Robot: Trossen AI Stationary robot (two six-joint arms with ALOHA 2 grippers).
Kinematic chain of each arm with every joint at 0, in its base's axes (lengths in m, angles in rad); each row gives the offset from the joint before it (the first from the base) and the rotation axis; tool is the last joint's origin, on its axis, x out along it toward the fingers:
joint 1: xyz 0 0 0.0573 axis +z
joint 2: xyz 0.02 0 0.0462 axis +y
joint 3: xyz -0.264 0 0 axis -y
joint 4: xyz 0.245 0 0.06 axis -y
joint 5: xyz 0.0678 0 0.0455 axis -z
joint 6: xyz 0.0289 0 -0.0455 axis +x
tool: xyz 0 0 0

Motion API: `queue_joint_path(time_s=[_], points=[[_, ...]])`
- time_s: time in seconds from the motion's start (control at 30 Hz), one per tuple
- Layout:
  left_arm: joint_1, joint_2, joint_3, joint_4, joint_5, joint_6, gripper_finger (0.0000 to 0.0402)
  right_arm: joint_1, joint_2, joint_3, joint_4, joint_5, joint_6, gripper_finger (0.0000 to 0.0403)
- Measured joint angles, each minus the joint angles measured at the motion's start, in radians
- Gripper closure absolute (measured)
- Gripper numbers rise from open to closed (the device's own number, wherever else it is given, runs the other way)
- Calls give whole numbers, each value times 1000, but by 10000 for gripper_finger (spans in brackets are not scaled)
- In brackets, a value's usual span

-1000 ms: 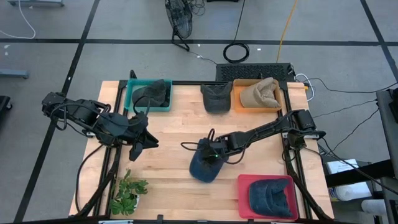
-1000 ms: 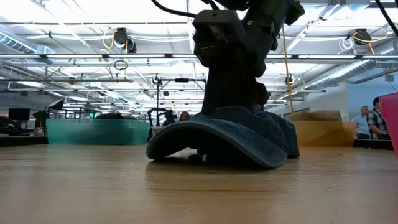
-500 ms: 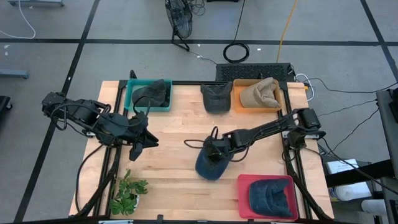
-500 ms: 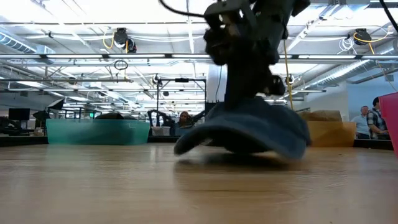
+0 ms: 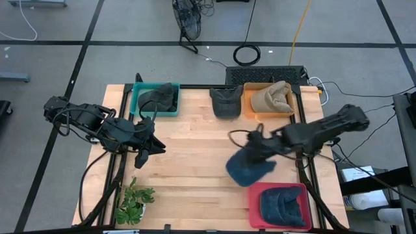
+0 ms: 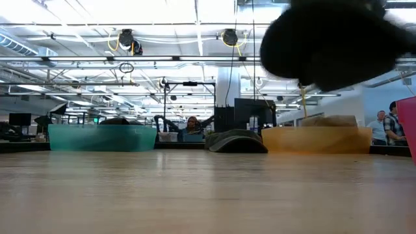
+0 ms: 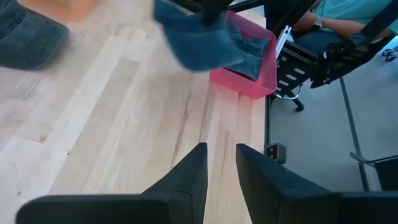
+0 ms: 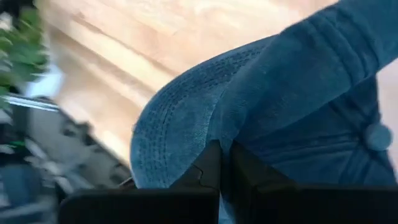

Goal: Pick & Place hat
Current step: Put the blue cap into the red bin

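A blue denim hat point(image 5: 249, 169) hangs in the air over the table's right half, and my right gripper point(image 5: 261, 152) is shut on it. In the low view the hat is a dark blur point(image 6: 331, 40) high above the tabletop. The right wrist view shows its stitched brim point(image 8: 177, 127) and top button point(image 8: 375, 135). My left gripper point(image 5: 147, 151) waits near the table's left edge, open, with nothing between its fingers point(image 7: 186, 177). My right gripper pinches a fold of the hat's cloth point(image 8: 225, 132) between its two fingers, next to where the stitched brim meets the crown. The fingers slant down from the table's right side. The hat hangs below them, lifted clear of the table.
A red bin point(image 5: 255, 195) with another blue hat stands at the near right, just below the carried hat. At the far edge are a teal bin point(image 5: 136, 104) with a dark hat, a dark hat point(image 5: 225, 102) on the wood, and an orange bin point(image 5: 249, 104) with a tan hat. A plant point(image 5: 133, 203) sits near left.
My right gripper has risen and gone toward the table's right edge, rolling as it went. The blue hat lay on the table's middle and then dragged along; now it is lifted clear and hangs near the red bin.
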Motion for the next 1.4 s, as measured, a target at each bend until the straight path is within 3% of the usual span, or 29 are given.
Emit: queue_joint_path(time_s=[0.17, 0.37, 0.57, 0.97, 1.27, 1.4], points=[[0, 0, 0, 0, -34, 1, 309, 175, -60, 0, -55, 51, 316, 402], [0, 0, 0, 0, -45, 24, 309, 389, -25, 0, -58, 89, 613, 403], [0, 0, 0, 1, -53, 35, 309, 448, 30, 0, -42, 36, 648, 403], [1, 0, 0, 7, -52, 31, 309, 511, 43, 0, -126, 44, 620, 403], [16, 0, 0, 10, -52, -9, 309, 513, 42, -6, -82, 95, 536, 401], [16, 0, 0, 10, -52, -46, 309, 523, 44, -46, -80, 16, 678, 402]])
